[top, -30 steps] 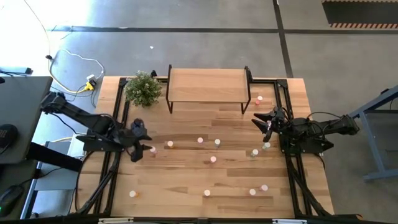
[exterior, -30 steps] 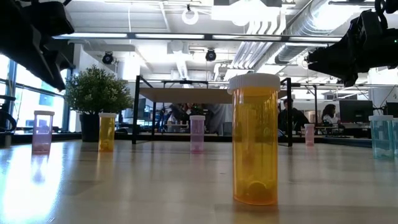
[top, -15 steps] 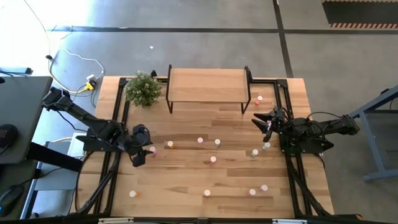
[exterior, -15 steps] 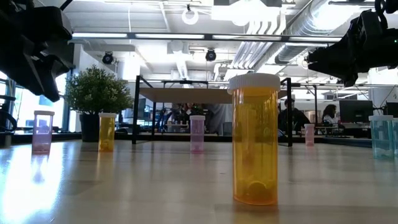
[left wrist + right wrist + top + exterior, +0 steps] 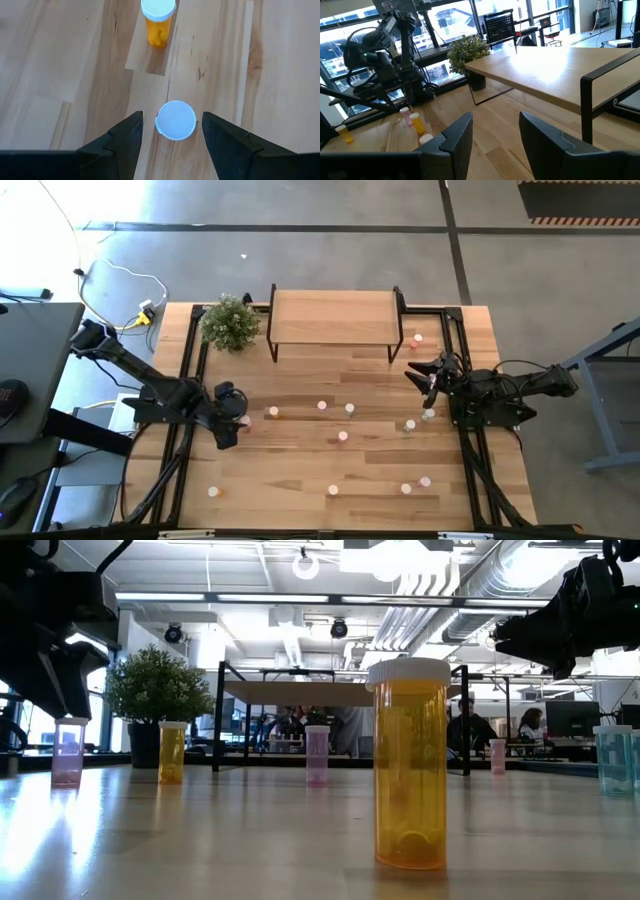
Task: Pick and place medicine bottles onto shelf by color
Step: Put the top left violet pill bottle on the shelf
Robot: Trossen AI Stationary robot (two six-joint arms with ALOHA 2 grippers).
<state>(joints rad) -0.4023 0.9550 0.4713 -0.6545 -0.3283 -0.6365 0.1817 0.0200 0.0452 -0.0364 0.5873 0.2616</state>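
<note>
- The left gripper (image 5: 170, 131), a pair of dark fingers on the dark left arm, hangs over the near-left part of the light wood-plank table (image 5: 300, 465), pointing down at the boards.
- Its fingers stand apart, spread to either side of a small pink-bodied medicine bottle with a round white cap (image 5: 175, 120); the cap sits directly between them, with a sliver of wood showing on each side, so nothing is gripped.
- Just beyond the fingertips stands a second small bottle, orange with a white cap (image 5: 158, 22), upright and clear of the gripper.
- In the high view the same pink bottle (image 5: 246, 421) lies right at the left gripper (image 5: 232, 423), and the orange bottle (image 5: 272, 413) stands just beside it toward the table's middle.
- The right gripper (image 5: 495, 131) waits above the right side of the table, released and holding nothing, its two dark fingers parted with bare space between them.
- Ahead of the right gripper stands the small rectangular light-wood shelf on thin black metal legs (image 5: 555, 75), its top bare; in the high view the shelf (image 5: 333, 317) sits at the far edge of the table.
- A small green potted plant (image 5: 230, 323) stands just beside the shelf, on its left-arm side.
- The other white-capped bottles stand scattered on the boards between and in front of the two grippers, all upright and off the shelf.
</note>
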